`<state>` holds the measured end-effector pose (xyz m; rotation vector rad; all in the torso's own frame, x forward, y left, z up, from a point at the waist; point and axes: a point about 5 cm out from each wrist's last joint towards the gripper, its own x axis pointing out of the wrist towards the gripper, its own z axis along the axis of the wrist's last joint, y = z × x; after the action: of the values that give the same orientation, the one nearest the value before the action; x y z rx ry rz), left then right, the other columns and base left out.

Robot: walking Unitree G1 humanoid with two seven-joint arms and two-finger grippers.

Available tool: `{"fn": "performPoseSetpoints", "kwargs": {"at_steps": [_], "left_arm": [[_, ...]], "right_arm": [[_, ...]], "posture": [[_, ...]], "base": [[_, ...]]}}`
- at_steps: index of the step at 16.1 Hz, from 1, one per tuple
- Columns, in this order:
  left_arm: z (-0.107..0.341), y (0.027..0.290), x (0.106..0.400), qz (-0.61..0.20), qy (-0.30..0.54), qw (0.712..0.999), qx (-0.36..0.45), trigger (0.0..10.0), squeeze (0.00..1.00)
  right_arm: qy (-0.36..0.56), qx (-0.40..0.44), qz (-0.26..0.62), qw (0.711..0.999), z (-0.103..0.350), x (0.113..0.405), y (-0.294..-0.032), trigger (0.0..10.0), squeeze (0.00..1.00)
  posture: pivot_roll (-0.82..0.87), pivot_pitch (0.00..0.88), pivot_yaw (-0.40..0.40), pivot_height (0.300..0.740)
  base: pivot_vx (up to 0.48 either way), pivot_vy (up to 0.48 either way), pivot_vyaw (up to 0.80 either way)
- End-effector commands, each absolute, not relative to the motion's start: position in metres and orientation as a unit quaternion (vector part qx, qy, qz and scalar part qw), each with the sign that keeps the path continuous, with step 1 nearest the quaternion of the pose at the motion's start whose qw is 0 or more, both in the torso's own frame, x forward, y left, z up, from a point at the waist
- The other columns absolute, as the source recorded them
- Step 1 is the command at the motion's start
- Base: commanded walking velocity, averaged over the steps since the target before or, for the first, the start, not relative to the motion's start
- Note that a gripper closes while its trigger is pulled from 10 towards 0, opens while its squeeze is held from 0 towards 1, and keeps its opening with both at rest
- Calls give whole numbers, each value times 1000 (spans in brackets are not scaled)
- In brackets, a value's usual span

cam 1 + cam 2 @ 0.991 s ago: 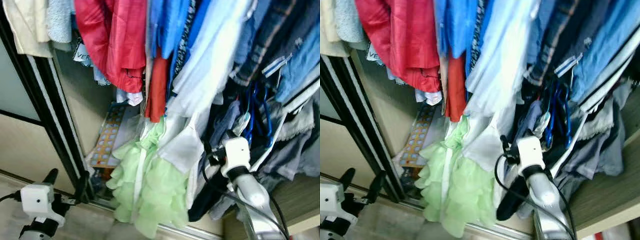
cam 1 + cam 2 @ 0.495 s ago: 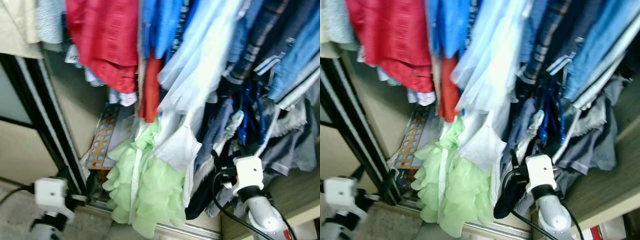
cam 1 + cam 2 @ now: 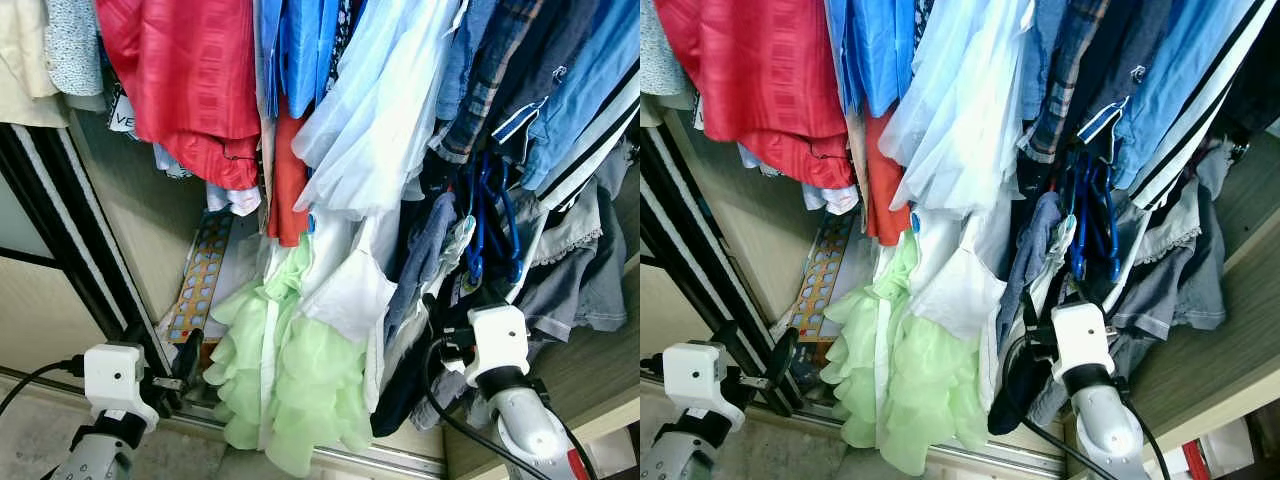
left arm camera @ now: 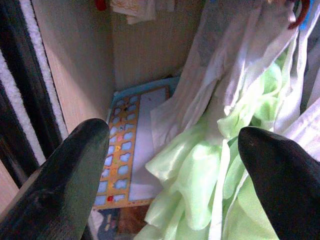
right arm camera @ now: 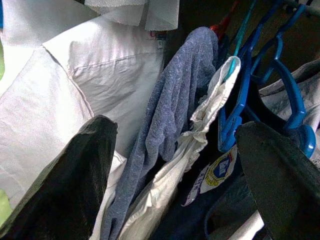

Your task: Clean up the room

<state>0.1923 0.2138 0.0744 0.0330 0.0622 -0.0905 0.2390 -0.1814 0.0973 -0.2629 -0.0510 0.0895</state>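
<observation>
— Where is there room in the wardrobe?

— Low on the left, between the side wall (image 3: 150, 240) and the green dress (image 3: 290, 390), above the puzzle board (image 4: 127, 160).

— And right?

— Packed: hanging clothes (image 3: 420, 130) and blue hangers (image 3: 490, 215) crowd the right end effector (image 5: 170, 175).

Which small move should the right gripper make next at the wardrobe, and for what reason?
Probably ease the right gripper a little forward. Its fingers stand open and hold nothing, and the grey-blue garment and cream frilled cloth hang just ahead between them, beside the blue hangers.
</observation>
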Motion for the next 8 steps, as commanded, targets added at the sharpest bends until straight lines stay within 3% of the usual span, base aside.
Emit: {"fn": "performPoseSetpoints", "kwargs": {"at_steps": [1, 5, 8], "left_arm": [[75, 209, 194, -63, 35, 997, 36, 10000, 0], [79, 209, 197, -69, 22, 997, 39, 10000, 0], [83, 204, 192, -78, 16, 997, -6, 10000, 0]], "right_arm": [[-24, -131, 39, 990, 100, 242, -180, 10000, 0], [-22, -131, 45, 990, 100, 245, -173, 10000, 0], [-14, -130, 56, 990, 100, 244, -173, 10000, 0]], "posture": [[10, 4, -67, 740], [15, 12, -68, 740], [18, 26, -81, 740]], "base": [[0, 0, 800], [0, 0, 800], [0, 0, 800]]}}
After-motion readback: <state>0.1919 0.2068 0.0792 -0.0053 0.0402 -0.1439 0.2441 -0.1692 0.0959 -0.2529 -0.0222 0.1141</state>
